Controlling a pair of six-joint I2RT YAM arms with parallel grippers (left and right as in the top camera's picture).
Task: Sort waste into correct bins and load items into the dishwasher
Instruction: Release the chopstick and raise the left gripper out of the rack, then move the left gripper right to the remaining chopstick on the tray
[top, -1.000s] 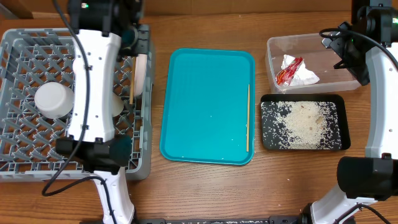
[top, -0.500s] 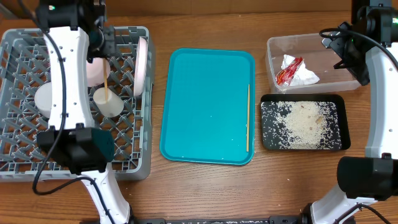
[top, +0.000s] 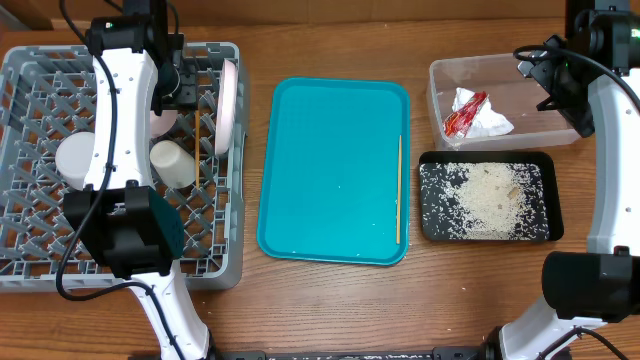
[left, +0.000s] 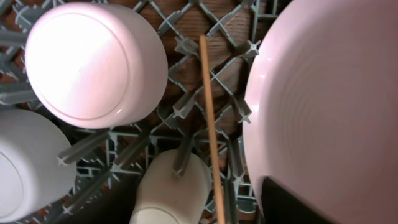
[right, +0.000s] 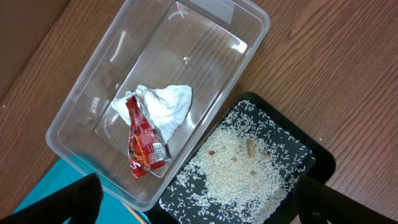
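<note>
A: Rack (top: 30, 62) first, far L. What's in it?
B: White bowl (top: 78, 158), upside down, L of the arm. Cup (top: 172, 164) to its R, looks tipped over. Pink bowl (left: 96, 62), upside down, just behind the cup and partly under the arm. Plate (top: 228, 95) stands on edge by the rack's R wall.
A: L claw?
B: L claw (top: 186, 88) hangs over the rack's back R part, btwn pink bowl & plate. Jaws look parted, gripping nothing. Stick (left: 210, 124) lies loose on the grid below it, btwn cup & plate. Both fingers show in the wrist view, and they're clear of the stick.
A: Middle?
B: Teal tray (top: 300, 170) w/ a 2nd stick (top: 399, 190) lying along its R edge.
A: R side?
B: Tub (top: 436, 80) at the back, w/ wrapper (top: 465, 112) lying partly over tissue (top: 492, 122), both inside. Black tray (top: 428, 200) is just in front of the tub; can't tell if they touch. Rice (top: 490, 195) is spread over it, w/ a few brownish bits in the heap.
A: R claw?
B: R claw (right: 199, 186) is spread wide, nothing in it, hovering above where tub & black tray meet.
</note>
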